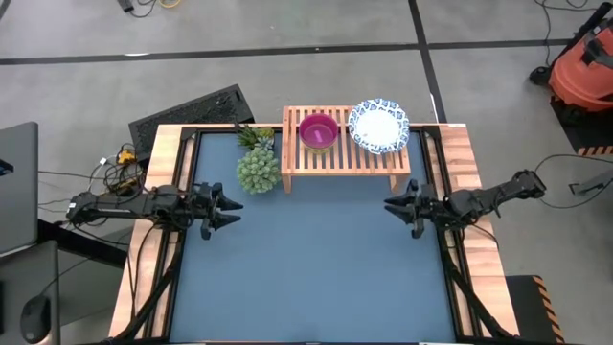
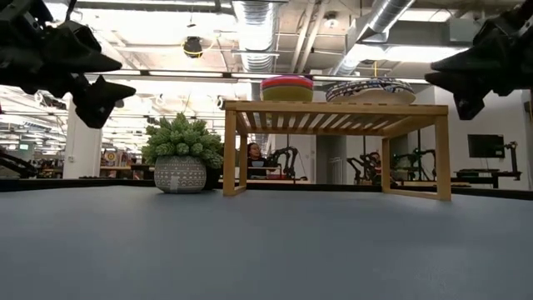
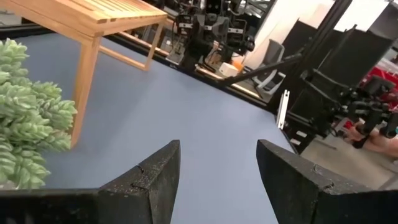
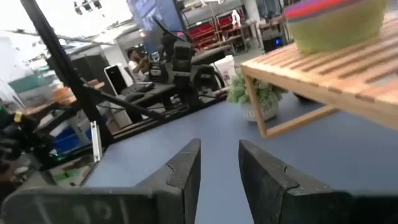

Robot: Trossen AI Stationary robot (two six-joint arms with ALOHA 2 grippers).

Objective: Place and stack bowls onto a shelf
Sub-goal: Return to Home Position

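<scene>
Since the bowls sit stacked on the shelf [image 1: 341, 161], the job looks nearly done, and I think the step now is parking the arms. The small bowls [image 1: 319, 131], purple on top, are beside the white bowls [image 1: 378, 126]. The left gripper [image 1: 237, 211] and right gripper [image 1: 393, 206] hang near the table's sides, fingers apart, holding nothing. Next, each arm needs to fold back without bumping the shelf.

Dark jointed arms [image 1: 144, 203], wedge-shaped black fingers [image 3: 149, 180]
</scene>
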